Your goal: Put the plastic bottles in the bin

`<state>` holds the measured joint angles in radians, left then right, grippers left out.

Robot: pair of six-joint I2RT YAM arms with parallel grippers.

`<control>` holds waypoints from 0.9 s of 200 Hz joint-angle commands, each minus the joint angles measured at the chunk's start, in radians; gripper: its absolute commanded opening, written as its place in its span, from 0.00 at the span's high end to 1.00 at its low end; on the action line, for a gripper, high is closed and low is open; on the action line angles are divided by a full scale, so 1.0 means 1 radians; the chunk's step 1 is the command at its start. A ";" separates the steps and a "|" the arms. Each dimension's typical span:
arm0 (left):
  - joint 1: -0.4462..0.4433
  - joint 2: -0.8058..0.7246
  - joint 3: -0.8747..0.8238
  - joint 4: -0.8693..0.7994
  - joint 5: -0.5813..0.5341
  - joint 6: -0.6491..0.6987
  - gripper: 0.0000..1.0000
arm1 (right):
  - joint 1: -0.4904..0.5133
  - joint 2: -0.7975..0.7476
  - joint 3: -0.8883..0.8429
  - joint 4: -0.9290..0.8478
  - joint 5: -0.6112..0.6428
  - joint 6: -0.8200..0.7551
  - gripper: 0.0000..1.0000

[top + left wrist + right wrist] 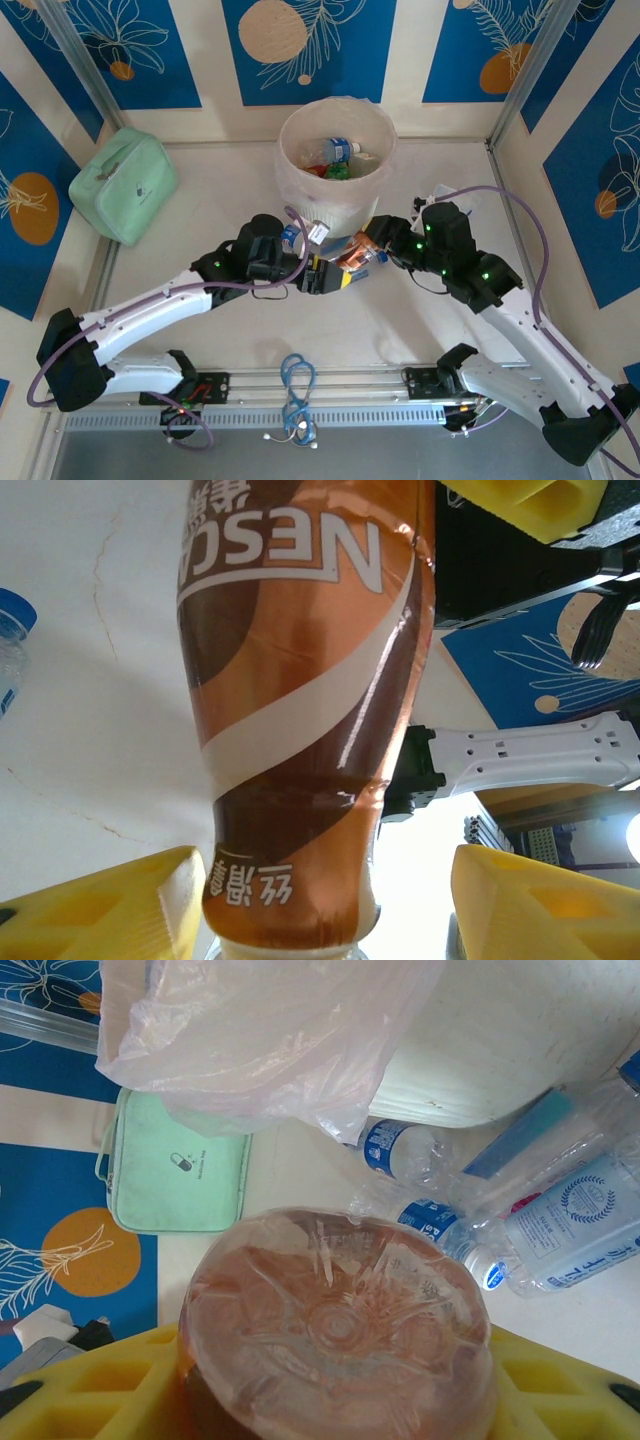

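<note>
a few bottles (338, 152) lie in the bin (296, 128), the right gripper (330, 1400) grips a brown bottle (300, 700) just before it, the left gripper (320, 915) spread open around it, and clear ones (560, 1222) wait at the bin's foot.

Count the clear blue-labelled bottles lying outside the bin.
4 bottles that I can tell, clustered by the bin in the right wrist view: one beside the liner, one below it, one upper right, one far right. Others may be hidden.
</note>
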<state>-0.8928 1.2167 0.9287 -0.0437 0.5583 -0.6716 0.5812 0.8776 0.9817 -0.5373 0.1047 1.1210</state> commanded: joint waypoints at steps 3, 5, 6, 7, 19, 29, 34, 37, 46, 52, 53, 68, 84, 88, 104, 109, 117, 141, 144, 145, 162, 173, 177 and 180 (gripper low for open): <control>-0.010 0.003 0.033 0.022 0.031 0.020 0.39 | 0.007 0.006 0.027 0.025 0.006 0.027 0.46; -0.012 0.004 0.033 0.023 0.033 0.020 0.39 | 0.007 0.007 0.026 0.028 0.006 0.029 0.46; -0.011 0.003 0.033 0.023 0.033 0.020 0.39 | 0.008 0.007 0.025 0.029 0.006 0.030 0.46; -0.010 0.004 0.034 0.023 0.034 0.020 0.40 | 0.008 0.007 0.025 0.030 0.006 0.031 0.46; -0.011 0.005 0.034 0.023 0.038 0.019 0.42 | 0.008 0.009 0.020 0.042 -0.001 0.041 0.46; -0.011 0.005 0.034 0.021 0.038 0.020 0.43 | 0.008 0.012 0.017 0.050 -0.006 0.047 0.46; -0.011 0.004 0.034 0.020 0.037 0.021 0.44 | 0.008 0.012 0.018 0.053 -0.007 0.049 0.46; -0.011 0.004 0.033 0.019 0.037 0.022 0.44 | 0.007 0.014 0.018 0.054 -0.007 0.050 0.46; -0.011 0.003 0.033 0.016 0.038 0.023 0.45 | 0.008 0.016 0.020 0.056 -0.008 0.053 0.46; -0.012 0.003 0.033 0.016 0.039 0.023 0.46 | 0.007 0.017 0.021 0.058 -0.008 0.053 0.46; -0.011 0.003 0.033 0.017 0.040 0.024 0.46 | 0.008 0.017 0.021 0.057 -0.008 0.053 0.46; -0.011 0.004 0.034 0.016 0.042 0.028 0.49 | 0.006 0.021 0.025 0.060 -0.012 0.054 0.45; -0.011 0.001 0.036 0.012 0.037 0.034 0.55 | 0.007 0.027 0.031 0.060 -0.016 0.054 0.46; -0.011 -0.001 0.036 0.010 0.034 0.036 0.56 | 0.008 0.030 0.032 0.059 -0.017 0.053 0.46; -0.011 -0.005 0.039 0.003 0.024 0.044 0.60 | 0.008 0.029 0.032 0.059 -0.018 0.054 0.46; -0.011 -0.006 0.040 0.002 0.020 0.046 0.62 | 0.008 0.029 0.033 0.059 -0.018 0.054 0.45; -0.012 -0.007 0.041 -0.002 0.016 0.050 0.63 | 0.008 0.028 0.033 0.059 -0.018 0.056 0.46; -0.012 -0.008 0.044 -0.010 0.007 0.059 0.69 | 0.008 0.026 0.034 0.057 -0.018 0.057 0.45; -0.012 -0.010 0.044 -0.012 0.005 0.060 0.69 | 0.008 0.026 0.034 0.057 -0.017 0.057 0.45; -0.011 -0.010 0.044 -0.012 0.005 0.060 0.69 | 0.008 0.026 0.034 0.056 -0.017 0.057 0.45; -0.011 -0.018 0.048 -0.037 -0.017 0.076 0.71 | 0.008 0.020 0.039 0.038 -0.002 0.053 0.37; -0.011 -0.025 0.059 -0.065 -0.030 0.096 0.71 | 0.001 0.013 0.054 0.008 0.013 0.043 0.27; -0.011 -0.026 0.065 -0.075 -0.032 0.105 0.72 | -0.003 0.011 0.061 -0.007 0.020 0.036 0.23; -0.011 -0.028 0.070 -0.085 -0.035 0.112 0.72 | -0.006 0.009 0.068 -0.023 0.025 0.030 0.21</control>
<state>-0.8936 1.2167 0.9424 -0.0887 0.5457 -0.6273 0.5823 0.9012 0.9859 -0.5144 0.0990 1.1587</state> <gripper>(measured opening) 0.352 0.711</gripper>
